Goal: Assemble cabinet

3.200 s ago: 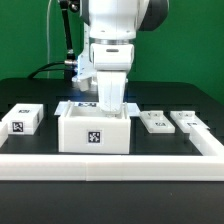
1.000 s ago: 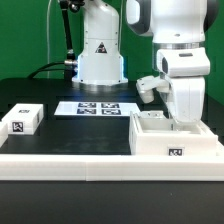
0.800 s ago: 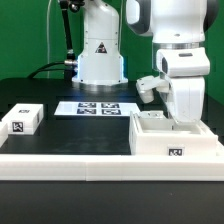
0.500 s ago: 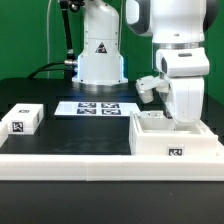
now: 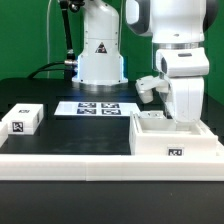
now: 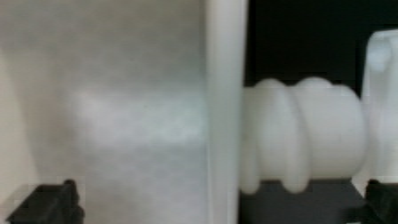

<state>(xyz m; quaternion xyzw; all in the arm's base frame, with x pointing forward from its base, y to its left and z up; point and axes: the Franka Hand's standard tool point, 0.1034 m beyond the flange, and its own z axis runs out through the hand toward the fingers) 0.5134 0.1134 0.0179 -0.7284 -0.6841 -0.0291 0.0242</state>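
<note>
The white cabinet body (image 5: 172,140), an open-topped box with a marker tag on its front, stands at the front of the exterior view's right. My gripper (image 5: 183,120) reaches down into it at its right side, fingertips hidden behind the box walls. In the wrist view a thin white wall (image 6: 222,100) of the body runs between my dark fingers (image 6: 50,202). They stand far apart at the picture's edges, so my gripper (image 6: 217,205) is open. A ribbed white knob-like part (image 6: 302,130) sits beside the wall.
A small white tagged block (image 5: 22,120) lies at the exterior view's left. The marker board (image 5: 97,108) lies at the back centre before the robot base (image 5: 100,55). A white rail (image 5: 60,160) borders the front. The door panels are mostly hidden behind the body.
Since 3.2 s ago the cabinet body and my arm have moved from the centre to the exterior view's right. My gripper has opened since then. Over the last second the body and my arm have stayed still.
</note>
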